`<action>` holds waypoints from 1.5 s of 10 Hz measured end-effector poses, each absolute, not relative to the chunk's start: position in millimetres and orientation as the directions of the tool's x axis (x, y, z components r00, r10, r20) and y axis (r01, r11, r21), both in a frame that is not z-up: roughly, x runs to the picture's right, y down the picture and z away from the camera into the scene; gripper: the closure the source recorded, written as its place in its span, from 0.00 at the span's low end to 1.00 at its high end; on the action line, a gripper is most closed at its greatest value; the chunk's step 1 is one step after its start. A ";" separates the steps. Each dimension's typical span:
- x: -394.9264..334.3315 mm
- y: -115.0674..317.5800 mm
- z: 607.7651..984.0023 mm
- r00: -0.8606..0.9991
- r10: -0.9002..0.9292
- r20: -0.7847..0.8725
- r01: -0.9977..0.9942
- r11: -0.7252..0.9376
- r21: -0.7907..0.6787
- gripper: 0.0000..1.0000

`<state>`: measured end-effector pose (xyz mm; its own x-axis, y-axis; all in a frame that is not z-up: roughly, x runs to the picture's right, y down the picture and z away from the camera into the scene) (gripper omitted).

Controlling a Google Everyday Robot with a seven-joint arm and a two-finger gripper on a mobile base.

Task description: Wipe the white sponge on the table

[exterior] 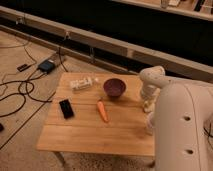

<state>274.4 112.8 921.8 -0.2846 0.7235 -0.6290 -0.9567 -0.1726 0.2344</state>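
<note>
**Hand and sponge at the desk's right edge**

Camera view: The hand (148, 98) hangs from the bent white arm (152, 79) over the right edge of the desk (90, 132), to the right of the dark bowl (114, 87) and clear of it. A small cream block, taken here for the white sponge (147, 106), sits right at the hand's lower end, down at the desk's right rim. The two meet or nearly meet. The hand is shut; whether it is clamped on the block cannot be told, nor whether the block touches the wood.

By count, the desk carries one sponge, one bowl and one carrot (102, 111) near the middle. One flat black slab (66, 108) lies toward the left. One clear-white bottle (82, 83) lies on its side at the far left, left of the bowl. The carrot lies between the slab and the hand, nearer the front than the bowl.

The robot's bulky white body (182, 130) covers the desk's front right corner and runs off the picture at the right and bottom. A pale piece (149, 125) just below the sponge is too vague to name. On the floor to the left several cables (20, 92) loop around a small dark box (47, 65); their ends leave the picture
</note>
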 end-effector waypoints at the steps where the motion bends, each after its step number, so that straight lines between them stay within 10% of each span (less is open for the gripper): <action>1: 272.5 107.1 920.4 -0.280 0.737 -0.615 -0.959 -0.182 0.219 1.00; 5: 255.4 106.1 917.7 -0.215 0.755 -0.620 -0.977 -0.165 0.137 0.97; 7: 246.6 107.4 916.9 -0.157 0.759 -0.632 -0.987 -0.132 0.087 0.80; 15: 244.6 107.1 916.9 -0.152 0.759 -0.633 -0.988 -0.129 0.083 0.79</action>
